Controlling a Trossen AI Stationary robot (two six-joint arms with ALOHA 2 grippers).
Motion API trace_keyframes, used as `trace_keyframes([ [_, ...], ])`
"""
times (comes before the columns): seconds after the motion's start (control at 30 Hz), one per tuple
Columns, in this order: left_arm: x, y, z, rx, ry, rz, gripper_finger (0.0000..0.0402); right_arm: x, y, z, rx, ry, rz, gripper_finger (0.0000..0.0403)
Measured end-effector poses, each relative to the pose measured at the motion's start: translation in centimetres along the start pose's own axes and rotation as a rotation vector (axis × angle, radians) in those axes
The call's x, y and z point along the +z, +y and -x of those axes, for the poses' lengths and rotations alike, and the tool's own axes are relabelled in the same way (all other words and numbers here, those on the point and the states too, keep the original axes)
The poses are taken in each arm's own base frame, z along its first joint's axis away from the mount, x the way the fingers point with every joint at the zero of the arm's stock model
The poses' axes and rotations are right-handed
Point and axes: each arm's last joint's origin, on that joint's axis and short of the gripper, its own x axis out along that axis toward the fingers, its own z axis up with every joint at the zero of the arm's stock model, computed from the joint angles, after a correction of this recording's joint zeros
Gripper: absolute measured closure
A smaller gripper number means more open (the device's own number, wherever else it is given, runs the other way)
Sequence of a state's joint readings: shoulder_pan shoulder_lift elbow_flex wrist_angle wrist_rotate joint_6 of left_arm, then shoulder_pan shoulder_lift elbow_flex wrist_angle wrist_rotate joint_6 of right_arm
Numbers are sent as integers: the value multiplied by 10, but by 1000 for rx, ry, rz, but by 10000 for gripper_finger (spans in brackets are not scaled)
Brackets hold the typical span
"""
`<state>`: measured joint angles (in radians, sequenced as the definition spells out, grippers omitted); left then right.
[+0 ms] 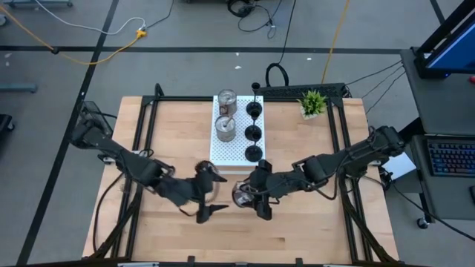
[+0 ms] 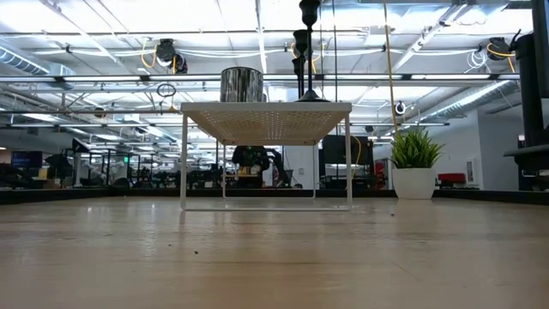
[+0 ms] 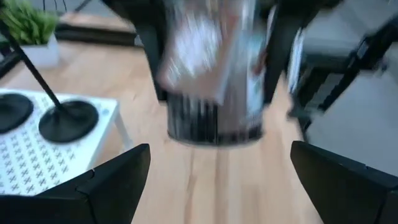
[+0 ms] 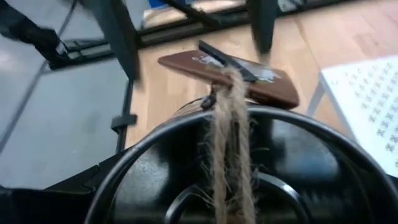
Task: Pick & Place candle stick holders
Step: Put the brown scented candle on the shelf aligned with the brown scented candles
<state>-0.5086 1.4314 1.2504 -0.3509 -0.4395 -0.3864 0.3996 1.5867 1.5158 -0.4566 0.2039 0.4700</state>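
Nearest you, towards the table's (image 1: 312, 230) front edge, the two grippers face each other, close together. Your right gripper (image 1: 250, 196) has the third silver holder (image 1: 240, 195): its dark fingers stand wide, one on each side of the shiny cup, clamped on its walls. From the left wrist view you see that holder (image 3: 214, 93) straight ahead, blurred, with the right arm's fingers flanking it. Its base hangs well above the wood. The right wrist view looks down into the cup; twine (image 4: 231, 155) runs across its rim, and a brown tag (image 4: 249, 78) lies beyond.

Your left gripper (image 1: 215, 194) sits just beside that holder, on its left. Its fingers are spread wide and nothing is between them. No contact with the cup that you can see.

Farther back, mid-table, is the white stand (image 1: 236, 159), a perforated top on thin legs. On its left half two silver holders (image 1: 225, 127) stand upright, one behind the other. On its right half three black holders (image 1: 253, 133) stand in a row front to back, stems up. All five are apart from each other.

Farthest back, right of the stand, the plant (image 1: 312, 102) sits near the table's rear edge.
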Motion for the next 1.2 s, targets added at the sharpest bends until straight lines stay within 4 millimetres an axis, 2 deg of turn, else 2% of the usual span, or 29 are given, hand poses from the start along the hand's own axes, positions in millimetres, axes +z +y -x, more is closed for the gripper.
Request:
trace_keyframes([
  [0.27,16,0,-32,-44,168,-38,7,-4,-1,-11,11,29,10,53],
  [0.53,16,5,-54,-31,193,11,7,-4,0,-12,26,37,23,53],
  [0.93,19,4,-66,-137,172,65,7,-4,1,-12,39,39,38,54],
  [1.2,18,2,-66,-216,202,85,7,-5,1,-12,42,48,39,54],
])
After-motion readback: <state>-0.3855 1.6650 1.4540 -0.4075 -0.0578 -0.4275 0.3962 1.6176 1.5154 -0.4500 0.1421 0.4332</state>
